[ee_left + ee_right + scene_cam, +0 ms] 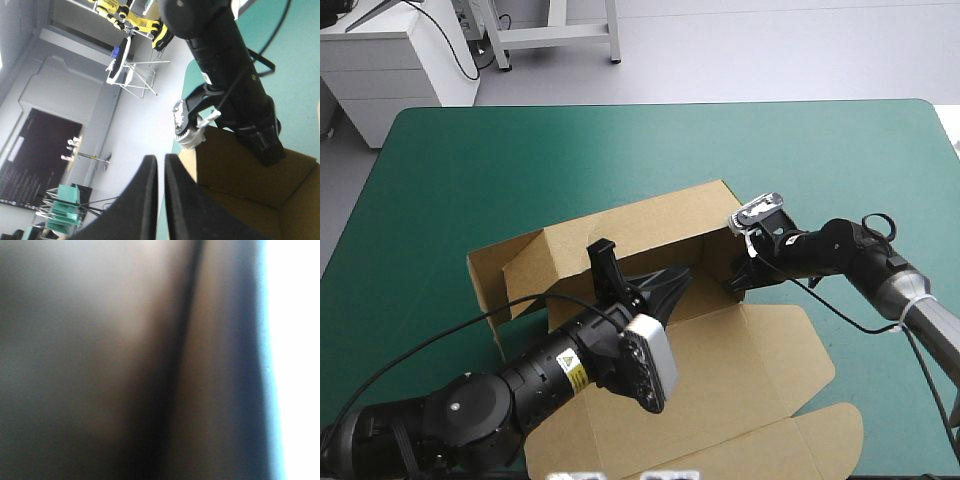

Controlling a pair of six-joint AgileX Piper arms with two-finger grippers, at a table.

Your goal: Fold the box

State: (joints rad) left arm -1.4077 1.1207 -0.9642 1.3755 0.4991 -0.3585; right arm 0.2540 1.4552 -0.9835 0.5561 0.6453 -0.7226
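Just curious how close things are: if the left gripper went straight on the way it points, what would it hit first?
Probably the raised end wall of the box, where the right gripper sits. The left gripper aims near that wall's edge, though, so it might slip past; depth is unclear.

Grey floor (770,50) — white cabinet (390,65) beyond

There is one brown box (640,225), and it stands on one table (520,150) with one teal-green cover. One lid (750,370) of the box lies flat. Two arms are at the box, so I count two grippers: one left gripper (675,278) and one right gripper (738,278). The left gripper shows two black fingers (147,190).
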